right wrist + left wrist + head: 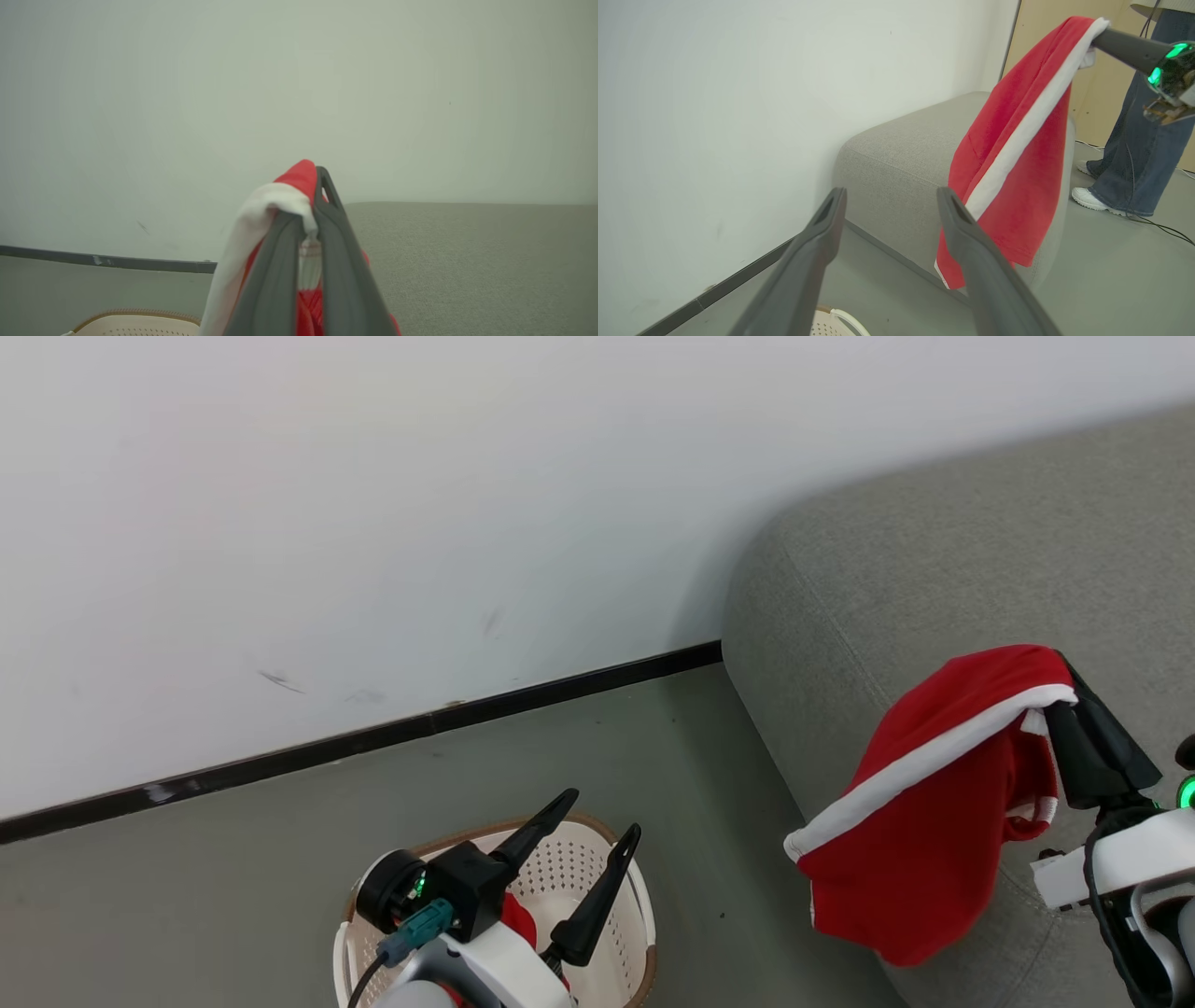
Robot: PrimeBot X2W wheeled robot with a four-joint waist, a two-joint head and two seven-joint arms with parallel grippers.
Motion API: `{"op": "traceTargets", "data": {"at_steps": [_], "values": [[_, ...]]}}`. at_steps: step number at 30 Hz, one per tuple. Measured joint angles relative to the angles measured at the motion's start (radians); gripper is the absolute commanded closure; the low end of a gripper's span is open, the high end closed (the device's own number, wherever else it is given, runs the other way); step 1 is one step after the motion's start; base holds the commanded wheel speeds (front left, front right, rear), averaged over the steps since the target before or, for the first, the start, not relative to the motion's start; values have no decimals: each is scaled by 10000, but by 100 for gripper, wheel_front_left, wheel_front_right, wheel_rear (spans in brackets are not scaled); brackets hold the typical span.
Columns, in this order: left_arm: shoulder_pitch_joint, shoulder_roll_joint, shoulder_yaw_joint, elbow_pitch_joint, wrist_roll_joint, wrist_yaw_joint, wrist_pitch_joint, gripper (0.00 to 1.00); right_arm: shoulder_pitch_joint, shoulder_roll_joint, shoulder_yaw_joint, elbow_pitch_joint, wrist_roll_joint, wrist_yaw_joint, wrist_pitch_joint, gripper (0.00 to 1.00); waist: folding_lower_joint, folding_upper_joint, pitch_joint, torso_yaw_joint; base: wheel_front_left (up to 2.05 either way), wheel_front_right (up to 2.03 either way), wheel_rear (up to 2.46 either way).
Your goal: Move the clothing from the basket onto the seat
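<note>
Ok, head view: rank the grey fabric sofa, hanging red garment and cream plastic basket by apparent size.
1. Light grey fabric sofa, largest.
2. Red white-striped garment.
3. Cream perforated plastic basket; the left arm and frame edge hide part, so second versus third is unsure.

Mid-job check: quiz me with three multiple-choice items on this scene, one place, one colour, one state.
1. What does the oval cream plastic laundry basket stand on?
A) a wooden table
B) the grey floor beside the light grey fabric sofa
C) a shelf

2. What colour is the stripe on the soft bright red garment?
A) blue
B) yellow
C) white

3. The right gripper is:
A) shut on the red garment
B) open and empty
C) shut on the basket's rim

Answers:
1 B, it sits on the floor off the sofa's corner.
2 C, a white band runs down the hanging cloth.
3 A, it pinches the garment's top edge.
</note>
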State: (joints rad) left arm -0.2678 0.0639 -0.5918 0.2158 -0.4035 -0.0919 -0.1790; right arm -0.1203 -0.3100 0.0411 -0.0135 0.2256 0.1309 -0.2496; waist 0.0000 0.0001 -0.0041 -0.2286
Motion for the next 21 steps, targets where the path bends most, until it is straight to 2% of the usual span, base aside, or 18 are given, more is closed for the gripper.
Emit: {"op": "traceTargets", "data": {"at_steps": [4, 12, 21], "values": [[101, -8, -27, -12, 2, 0, -84, 0, 142, 205, -341, -84, 19, 0, 123, 100, 0, 0, 61, -226, 0, 0, 0], [102, -13, -25, -136, 2, 67, -84, 0, -84, 198, -190, -23, 422, 0, 341, 100, 0, 0, 380, -469, 0, 0, 0], [98, 65, 50, -512, 111, 244, -71, 0, -2502, -364, -313, 238, 826, 0, 851, 100, 0, 0, 959, -447, 0, 0, 0]]}}
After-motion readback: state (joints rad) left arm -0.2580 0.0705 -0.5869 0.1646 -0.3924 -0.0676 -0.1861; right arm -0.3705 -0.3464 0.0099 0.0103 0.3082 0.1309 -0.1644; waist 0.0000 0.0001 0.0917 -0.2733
